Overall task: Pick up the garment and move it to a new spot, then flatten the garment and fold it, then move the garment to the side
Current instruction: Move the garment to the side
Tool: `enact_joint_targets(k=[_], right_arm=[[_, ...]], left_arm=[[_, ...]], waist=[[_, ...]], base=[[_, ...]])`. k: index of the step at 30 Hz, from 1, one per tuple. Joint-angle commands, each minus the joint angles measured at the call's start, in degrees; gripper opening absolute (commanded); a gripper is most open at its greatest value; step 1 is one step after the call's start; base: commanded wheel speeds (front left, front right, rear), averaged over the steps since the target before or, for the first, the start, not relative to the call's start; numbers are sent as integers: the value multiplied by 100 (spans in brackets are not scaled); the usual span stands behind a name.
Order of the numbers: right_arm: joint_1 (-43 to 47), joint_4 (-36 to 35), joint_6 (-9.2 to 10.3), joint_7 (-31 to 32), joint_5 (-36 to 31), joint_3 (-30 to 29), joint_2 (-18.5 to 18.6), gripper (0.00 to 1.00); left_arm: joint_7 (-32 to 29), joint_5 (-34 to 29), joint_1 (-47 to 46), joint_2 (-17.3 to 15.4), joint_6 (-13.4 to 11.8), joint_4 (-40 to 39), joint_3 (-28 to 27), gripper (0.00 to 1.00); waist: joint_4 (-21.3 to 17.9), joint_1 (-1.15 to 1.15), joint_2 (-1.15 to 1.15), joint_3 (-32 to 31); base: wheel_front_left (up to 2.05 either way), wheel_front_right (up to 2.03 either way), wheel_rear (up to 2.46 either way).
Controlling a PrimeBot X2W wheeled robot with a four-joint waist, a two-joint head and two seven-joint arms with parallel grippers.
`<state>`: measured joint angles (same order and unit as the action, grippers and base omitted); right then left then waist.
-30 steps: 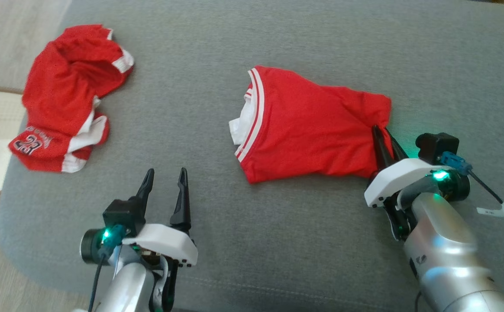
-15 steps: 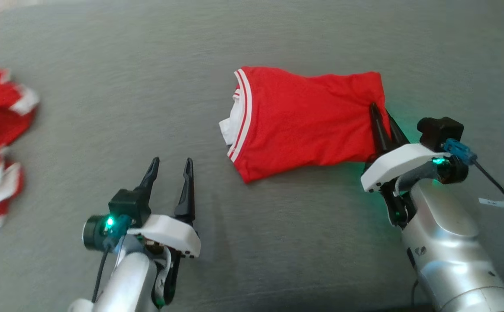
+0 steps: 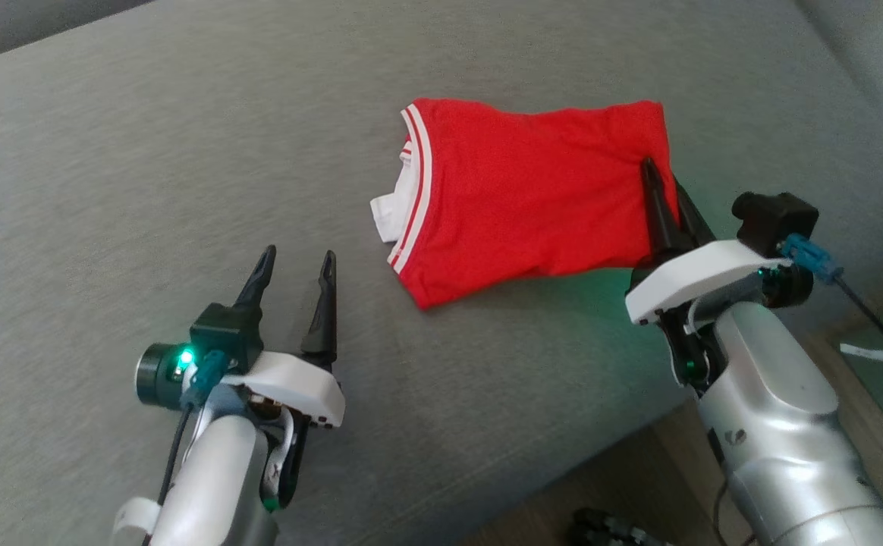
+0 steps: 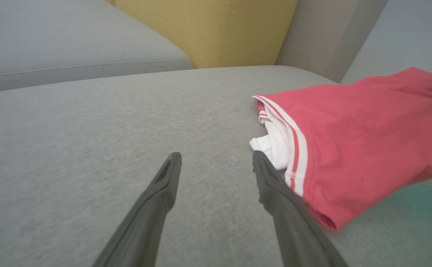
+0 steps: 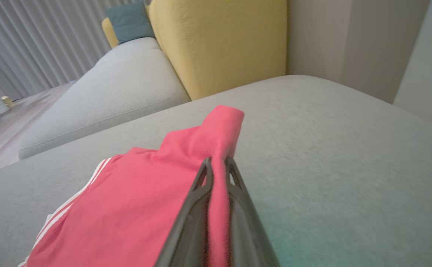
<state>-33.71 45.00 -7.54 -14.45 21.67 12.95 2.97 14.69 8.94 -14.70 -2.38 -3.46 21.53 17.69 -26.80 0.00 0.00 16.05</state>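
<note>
The garment lies folded on the grey sofa seat, red mesh with white stripe trim and white lining showing at its left end. My right gripper is shut on the garment's right edge, holding that edge slightly raised. In the right wrist view the red cloth is pinched between the right gripper and bunches up above the tips. My left gripper stands open over bare cushion, left of the garment. In the left wrist view the left gripper is just short of the garment's striped end.
The seat's front edge runs diagonally at the lower right, with wooden floor and a dark object below it. A yellow cushion and a second grey seat lie beyond. A grey upright panel stands on the right.
The head camera has swung to the right, so the other red garment on the left has left the picture. My right gripper keeps its hold, and the cloth looks more stretched out.
</note>
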Motion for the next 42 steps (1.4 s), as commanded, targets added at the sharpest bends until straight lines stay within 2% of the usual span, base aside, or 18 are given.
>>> enact_joint_targets(k=[1, 6, 12, 17, 28, 31, 37, 38, 39, 40, 41, 42], right_arm=[[14, -188, 5, -55, 24, 79, -9, 0], [-46, -232, 5, -55, -323, -104, -9, 0], [-487, -75, 5, -55, -915, -594, 71, 0], [-951, 263, 5, -55, -1421, -946, 434, 0], [-2079, 1426, 5, 115, -2765, -2096, 1785, 0], [-2227, 1539, 5, 191, -3111, -2467, 1996, 0], [-2314, 1485, 5, 273, -3781, -3170, 2197, 0], [-2315, 1465, 5, 260, -3860, -3288, 2204, 13], [-2315, 1417, 5, 220, -3955, -3372, 2203, 51], [-2315, 1377, 5, 172, -4024, -3437, 2172, 57], [-2319, 1340, 5, 129, -4075, -3500, 2123, 87], [-2327, 1301, 5, 93, -4102, -3595, 2073, 100]], left_arm=[[31, -70, -191, -50, 45, -144, -165, 100], [31, -146, -218, -50, 117, -103, -144, 100], [31, -230, -225, -50, 177, -102, -95, 100], [31, -246, -247, -50, 197, -138, -63, 100], [31, -195, -249, -50, 166, -237, 22, 100], [31, -191, -228, -50, 156, -265, 28, 100], [31, -168, -246, -50, 131, -277, 18, 100], [31, -166, -251, -50, 129, -277, 19, 100], [31, -164, -256, -50, 127, -279, 19, 100], [31, -163, -259, -50, 125, -280, 17, 100], [31, -160, -260, -50, 121, -277, 12, 100], [31, -157, -261, -50, 118, -272, 4, 100]], waist=[[-299, 0, 0, 144], [-281, 0, 0, 230], [89, 0, 0, 322], [450, 0, 0, 376], [1239, 0, 0, 528], [1337, 0, 0, 555], [1427, 0, 0, 599], [1433, 0, 0, 606], [1438, 0, 0, 611], [1440, 0, 0, 613], [1440, 0, 0, 611], [1437, 0, 0, 609]], base=[[0, 0, 0], [0, 0, 0], [0, 0, 0], [0, 0, 0], [0, 0, 0], [0, 0, 0], [0, 0, 0], [0, 0, 0], [0, 0, 0], [0, 0, 0], [0, 0, 0], [0, 0, 0]])
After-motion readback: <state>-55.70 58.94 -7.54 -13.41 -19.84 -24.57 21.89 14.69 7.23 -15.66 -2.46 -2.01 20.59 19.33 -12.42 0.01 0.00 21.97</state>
